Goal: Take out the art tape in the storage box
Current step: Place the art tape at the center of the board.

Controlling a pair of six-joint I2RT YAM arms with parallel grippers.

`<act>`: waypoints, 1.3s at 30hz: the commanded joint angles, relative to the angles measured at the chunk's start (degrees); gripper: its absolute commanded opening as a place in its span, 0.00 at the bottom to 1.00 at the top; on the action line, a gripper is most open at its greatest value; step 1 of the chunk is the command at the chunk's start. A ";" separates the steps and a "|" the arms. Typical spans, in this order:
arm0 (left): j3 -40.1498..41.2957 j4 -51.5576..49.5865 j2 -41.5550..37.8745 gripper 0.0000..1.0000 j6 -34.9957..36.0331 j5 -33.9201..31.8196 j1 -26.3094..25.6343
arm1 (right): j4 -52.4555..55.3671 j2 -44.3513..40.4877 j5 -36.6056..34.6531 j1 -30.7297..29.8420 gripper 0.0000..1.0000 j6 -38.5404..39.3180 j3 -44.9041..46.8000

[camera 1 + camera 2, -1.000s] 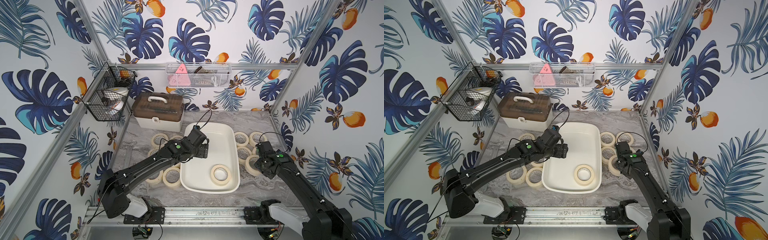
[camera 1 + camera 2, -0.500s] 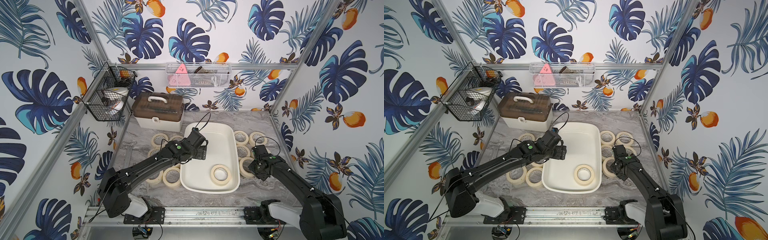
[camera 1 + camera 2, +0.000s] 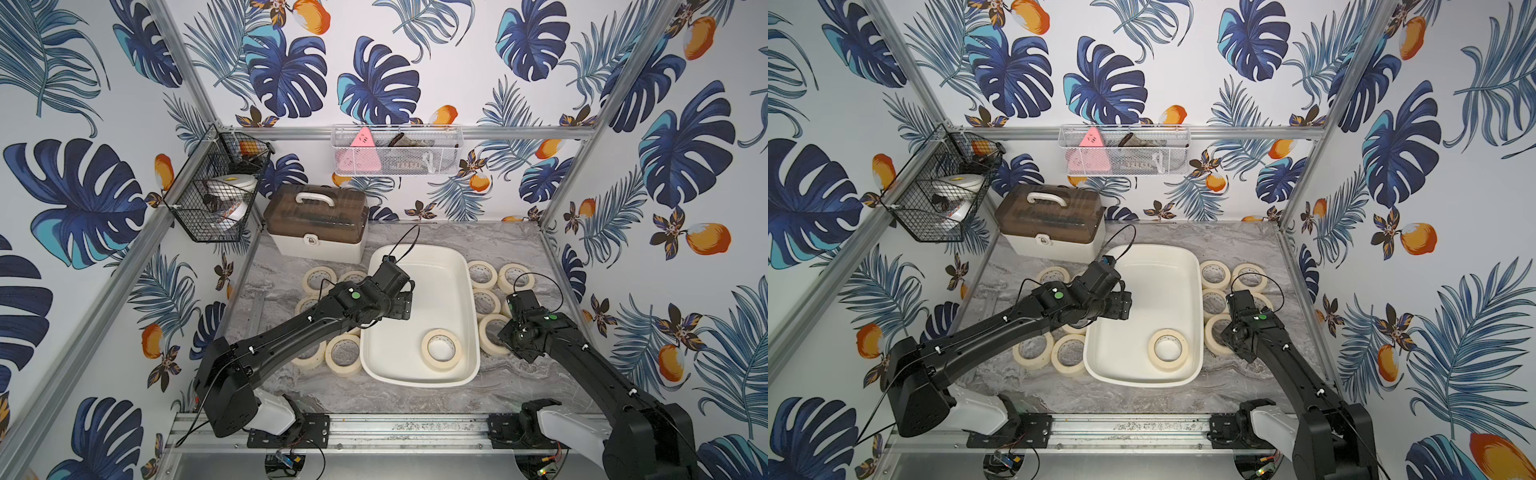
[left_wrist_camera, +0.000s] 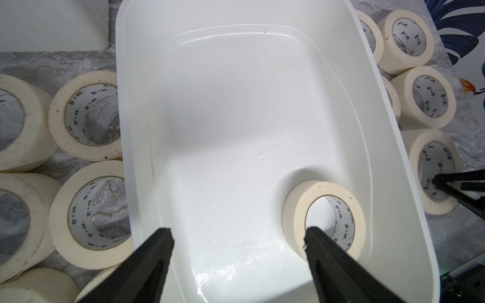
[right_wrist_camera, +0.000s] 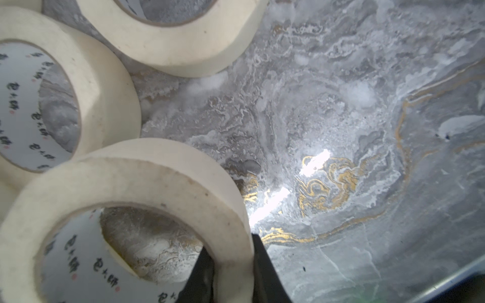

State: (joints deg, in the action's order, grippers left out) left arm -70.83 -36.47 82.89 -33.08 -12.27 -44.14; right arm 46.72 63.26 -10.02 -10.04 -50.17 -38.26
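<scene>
compared to a second ago the right arm (image 3: 582, 349) has swung its wrist around, and the tape roll (image 5: 147, 178) it's got has ended up a bit closer to the tub (image 3: 432, 299), now just beside the tub's right rim. can't tell if that roll is resting on the marble table (image 3: 415, 395) or just off it. right gripper (image 5: 229, 244) is nearly closed, pinching the roll's wall with one finger inside the ring and one outside. left arm (image 3: 291, 332) has barely budged; left gripper (image 4: 237, 233) hangs over the tub with its fingers spread wide and nothing between them. a second roll (image 3: 441, 365) lies flat inside the tub, in the near right corner, close to both walls, and the rest of the tub floor is bare. room-wise: other rolls (image 3: 343, 370) are packed along the tub's left side and more along its right, some touching each other. open marble shows on the near side of the tub, and the right wrist view shows more beside the held roll. the white case (image 3: 318, 224) with the brown lid stands at the far left, near the tub's far rim
</scene>
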 commanded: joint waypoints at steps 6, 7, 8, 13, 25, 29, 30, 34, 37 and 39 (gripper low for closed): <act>0.25 0.90 0.18 0.87 -0.40 -0.17 0.17 | 0.91 0.66 -0.30 -0.04 0.00 0.79 1.45; 0.17 0.88 0.31 0.87 -0.43 0.03 0.14 | 0.16 1.33 -0.26 -0.04 0.00 1.18 1.43; 0.08 0.87 0.53 0.87 -0.46 0.24 0.18 | -0.65 2.07 -0.27 -0.02 0.00 1.54 1.43; 0.75 1.31 -0.22 0.87 -0.45 0.63 0.15 | -3.38 6.85 0.80 0.02 0.00 2.54 0.30; 1.00 0.88 -0.45 0.87 0.03 -0.30 0.23 | -6.85 9.11 2.86 0.02 0.32 3.66 -0.01; 0.54 0.74 -0.12 0.87 0.12 0.01 0.28 | -5.51 8.23 2.77 0.42 0.41 4.61 -1.15; 0.52 0.74 -0.17 0.87 0.12 0.06 0.21 | -5.16 7.92 2.86 0.46 0.43 4.96 -1.59; 0.60 0.78 -0.43 0.87 0.36 0.17 0.28 | -2.40 6.34 2.64 0.79 0.54 6.55 -4.03; 1.11 1.30 -0.51 0.87 1.12 1.42 0.24 | 0.03 4.18 2.24 0.93 0.56 7.98 -6.55; 1.61 2.04 -0.39 0.87 2.00 3.07 0.24 | 1.37 2.50 2.24 0.99 0.60 8.96 -8.22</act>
State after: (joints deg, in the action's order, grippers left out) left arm -69.65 -35.59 82.61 -32.80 -11.44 -44.01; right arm 44.51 67.26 -7.03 -9.21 -43.62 -44.71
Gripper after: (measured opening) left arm 0.874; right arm 0.586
